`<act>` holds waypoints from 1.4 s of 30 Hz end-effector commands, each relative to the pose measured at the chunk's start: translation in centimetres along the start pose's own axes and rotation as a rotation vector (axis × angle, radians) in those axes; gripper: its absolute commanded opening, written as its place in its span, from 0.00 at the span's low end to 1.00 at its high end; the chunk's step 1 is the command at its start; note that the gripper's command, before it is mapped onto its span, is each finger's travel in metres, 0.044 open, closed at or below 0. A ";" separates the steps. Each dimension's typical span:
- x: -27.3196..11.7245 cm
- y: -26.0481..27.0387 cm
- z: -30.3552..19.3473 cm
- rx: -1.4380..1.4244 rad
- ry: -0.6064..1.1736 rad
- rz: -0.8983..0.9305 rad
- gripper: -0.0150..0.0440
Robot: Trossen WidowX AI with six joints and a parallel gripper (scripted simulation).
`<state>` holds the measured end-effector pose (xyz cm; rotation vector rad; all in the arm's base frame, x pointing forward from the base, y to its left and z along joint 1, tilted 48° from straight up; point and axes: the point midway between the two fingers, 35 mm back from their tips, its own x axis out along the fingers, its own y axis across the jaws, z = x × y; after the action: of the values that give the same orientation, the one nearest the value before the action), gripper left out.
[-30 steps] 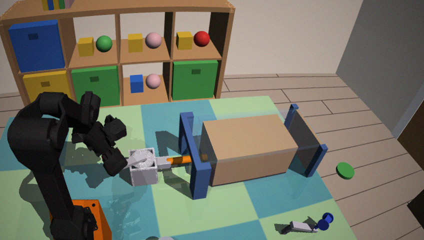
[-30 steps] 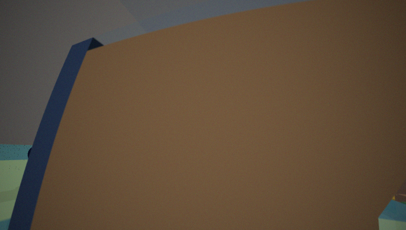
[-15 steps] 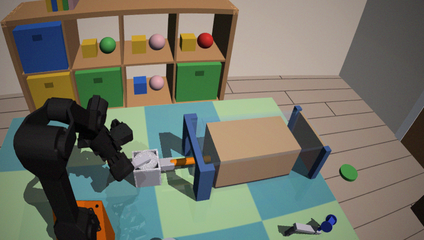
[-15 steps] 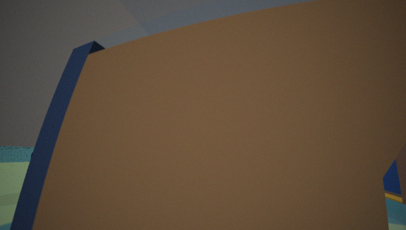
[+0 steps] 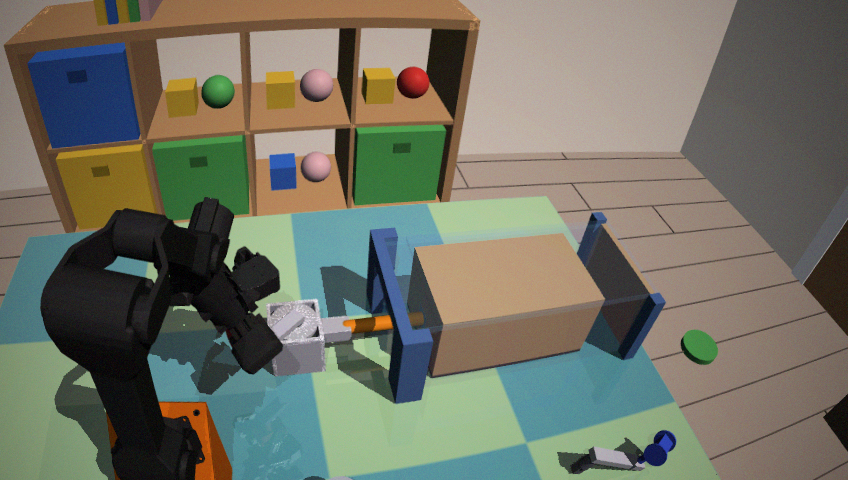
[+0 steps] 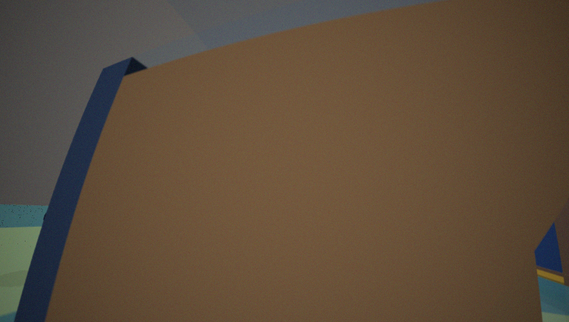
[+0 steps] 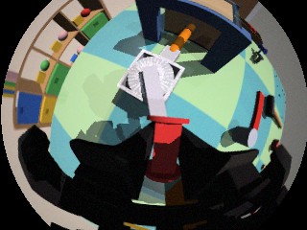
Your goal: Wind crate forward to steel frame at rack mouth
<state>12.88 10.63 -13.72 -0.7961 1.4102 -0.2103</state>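
Pale wall [image 5: 571, 77] behind, plain; grey wall [image 5: 767, 118] at the right of the top view, darker, meeting the pale one at a slanting corner. Floor [image 5: 708, 237] of light boards with thin dark seams. Wooden shelf [image 5: 245, 77] against the pale wall, two rows of four compartments; upper row: blue bin [image 5: 86, 101] at the left end, then yellow block with green ball, yellow block with pink ball, yellow block with red ball; lower row: yellow bin [image 5: 107, 190], green bin, blue block with pink ball, green bin; coloured upright pieces on top, cut by the frame edge. Green disc [image 5: 699, 346] on the boards; light soft, exterior view dim.
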 end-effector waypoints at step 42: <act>1.6 -5.3 3.3 -0.002 -0.011 -0.037 0.25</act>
<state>17.02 7.60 -12.06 -0.8226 1.4020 -0.2155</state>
